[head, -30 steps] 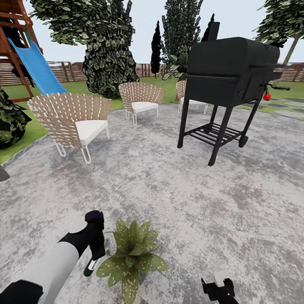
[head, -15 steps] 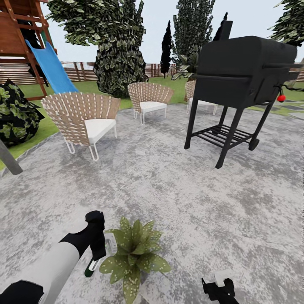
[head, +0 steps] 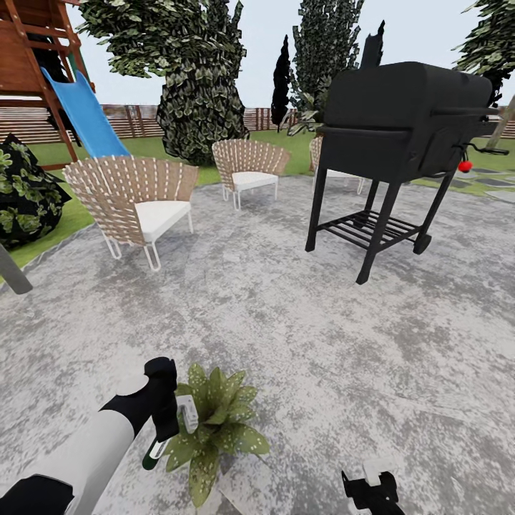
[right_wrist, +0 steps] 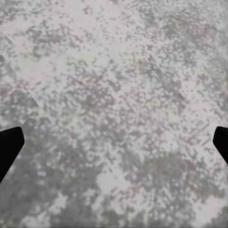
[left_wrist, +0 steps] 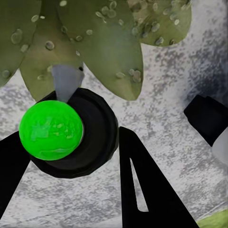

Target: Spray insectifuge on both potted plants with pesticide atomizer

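My left gripper is shut on the pesticide atomizer, a slim dark green bottle whose pale whitish part rests against the leaves. In the left wrist view the atomizer's bright green end sits in a black ring between my two black fingers. A potted plant, a low rosette of speckled green leaves, stands right beside that gripper on the grey paved patio of the garden. My right gripper hangs low at the lower right, and its fingertips stand wide apart and open over bare paving.
A black barbecue grill on legs stands ahead to the right. Woven chairs line the patio's far left edge. Behind them are a blue slide, trees, lawn and a brown slat fence.
The whole view has shifted, so the camera moved. The plant now lies closer to my left gripper in the picture, with the atomizer's pale part against its leaves. Both arms hold their pose.
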Robot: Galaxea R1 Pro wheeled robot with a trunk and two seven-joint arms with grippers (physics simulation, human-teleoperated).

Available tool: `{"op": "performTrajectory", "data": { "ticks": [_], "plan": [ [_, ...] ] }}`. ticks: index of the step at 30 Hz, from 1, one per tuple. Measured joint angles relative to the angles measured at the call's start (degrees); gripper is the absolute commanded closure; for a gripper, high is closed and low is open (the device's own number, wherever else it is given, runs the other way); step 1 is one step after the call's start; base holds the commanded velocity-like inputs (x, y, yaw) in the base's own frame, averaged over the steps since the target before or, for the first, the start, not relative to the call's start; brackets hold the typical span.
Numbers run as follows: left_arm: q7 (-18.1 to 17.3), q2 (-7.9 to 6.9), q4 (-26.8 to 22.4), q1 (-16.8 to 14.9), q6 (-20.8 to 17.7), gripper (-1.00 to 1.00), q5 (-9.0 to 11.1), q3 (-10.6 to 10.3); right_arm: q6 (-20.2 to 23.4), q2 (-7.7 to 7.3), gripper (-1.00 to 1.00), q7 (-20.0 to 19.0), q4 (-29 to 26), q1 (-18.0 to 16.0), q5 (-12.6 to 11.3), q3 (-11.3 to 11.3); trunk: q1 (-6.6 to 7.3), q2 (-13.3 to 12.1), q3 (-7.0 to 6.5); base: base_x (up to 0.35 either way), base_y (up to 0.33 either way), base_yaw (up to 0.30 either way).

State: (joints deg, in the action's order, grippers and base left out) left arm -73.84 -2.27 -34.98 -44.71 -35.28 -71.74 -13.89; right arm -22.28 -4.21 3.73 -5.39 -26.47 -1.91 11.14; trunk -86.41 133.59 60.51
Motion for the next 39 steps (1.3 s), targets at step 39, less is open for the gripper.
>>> {"op": "performTrajectory", "data": {
  "ticks": [39],
  "plan": [
    [5.29,-1.45,0.84,2.48,1.26,1.0,2.81,8.8,0.01,0.09,-1.0,-0.03,0.0,0.03,0.01,0.08,-0.01,0.0,0.01,-0.159,0.084,0.075]
  ]
}}
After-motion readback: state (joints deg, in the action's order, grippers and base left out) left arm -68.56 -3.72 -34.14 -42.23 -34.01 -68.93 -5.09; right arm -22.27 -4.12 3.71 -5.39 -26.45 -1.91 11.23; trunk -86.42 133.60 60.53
